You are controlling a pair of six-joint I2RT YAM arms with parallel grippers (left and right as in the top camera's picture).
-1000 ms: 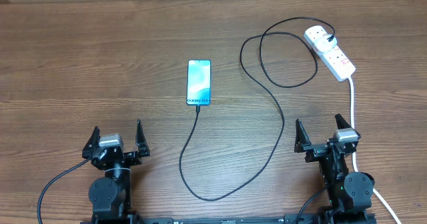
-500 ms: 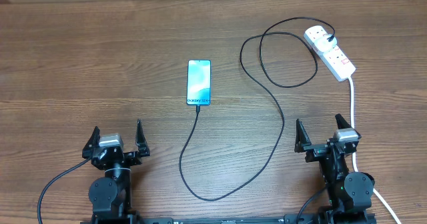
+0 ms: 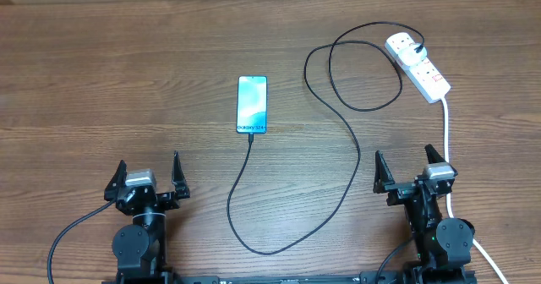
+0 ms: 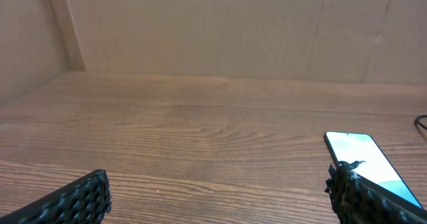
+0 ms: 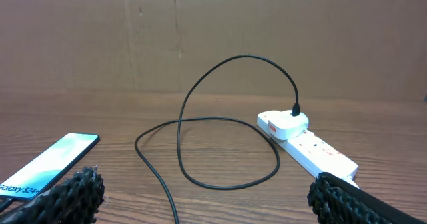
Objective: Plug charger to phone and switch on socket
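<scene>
The phone [image 3: 252, 104] lies flat mid-table, its light blue screen up; it also shows in the left wrist view [image 4: 363, 159] and the right wrist view [image 5: 47, 164]. The black charger cable [image 3: 338, 182] runs from the phone's near end in a long loop to its adapter in the white socket strip [image 3: 420, 67], seen too in the right wrist view [image 5: 308, 144], where the cable [image 5: 200, 127] coils. My left gripper [image 3: 145, 181] and right gripper [image 3: 411, 172] are both open and empty at the near edge, well apart from everything.
The thick white cord [image 3: 446, 140] runs from the strip down past my right gripper. A brown cardboard wall [image 4: 200, 31] closes off the far side of the wooden table [image 3: 127, 81].
</scene>
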